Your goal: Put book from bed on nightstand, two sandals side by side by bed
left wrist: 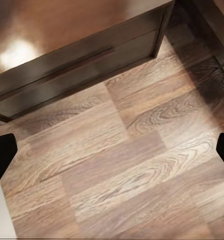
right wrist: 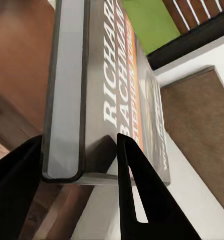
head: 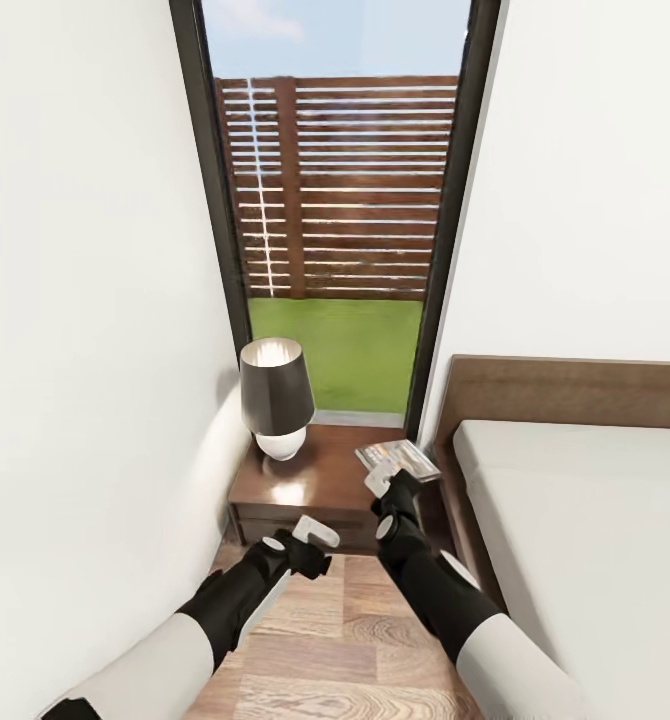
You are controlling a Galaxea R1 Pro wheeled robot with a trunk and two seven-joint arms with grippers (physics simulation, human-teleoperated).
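Dark-brown nightstand point(head: 310, 480) now has the book point(head: 399, 458) over its bed-side corner.
The right gripper point(head: 383, 478) has its jaws clamped on the book's spine end, long axis running away toward the window point(head: 335, 200); release seems next, sandals remain. The left gripper point(head: 313, 532) hangs jaws apart before the nightstand's drawer.

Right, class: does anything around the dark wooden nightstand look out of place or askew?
Only the grey paperback book: pinched in the right gripper, it overhangs the glossy dark-brown nightstand's bed-side edge. The black-shaded lamp stands upright.
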